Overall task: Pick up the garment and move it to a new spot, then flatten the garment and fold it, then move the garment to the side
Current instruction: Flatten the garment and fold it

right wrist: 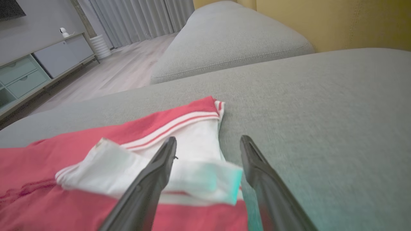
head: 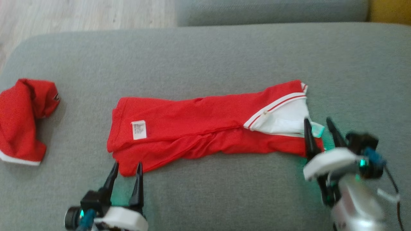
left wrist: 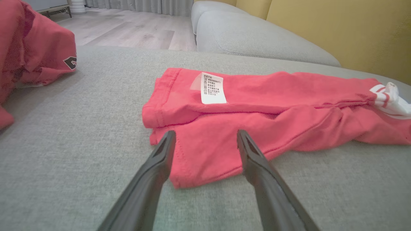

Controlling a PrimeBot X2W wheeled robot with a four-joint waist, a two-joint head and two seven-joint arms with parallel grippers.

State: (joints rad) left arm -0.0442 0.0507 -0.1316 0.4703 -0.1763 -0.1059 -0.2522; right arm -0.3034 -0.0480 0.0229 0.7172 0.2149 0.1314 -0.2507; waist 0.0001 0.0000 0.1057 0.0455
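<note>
The garment (head: 205, 125) lies folded into a long red strip across the grey sofa cushion (head: 224, 57), white label (head: 139, 129) near its left end, white sleeve with stripe trim (head: 282, 118) at its right end. My left gripper (head: 127, 164) stands open at the strip's near left corner, nothing between its fingers; in the left wrist view the garment (left wrist: 244, 106) corner lies just beyond the left gripper (left wrist: 205, 136). My right gripper (head: 318, 121) is open over the right end; in the right wrist view the white sleeve (right wrist: 199, 150) sits between and beyond the right gripper (right wrist: 208, 141).
A second red cloth (head: 22, 118) lies crumpled at the cushion's left edge, also as a red cloth (left wrist: 29, 51) in the left wrist view. Another grey cushion (head: 273, 11) and yellow sofa backrest are behind. Wood floor (head: 80, 14) lies beyond the far left edge.
</note>
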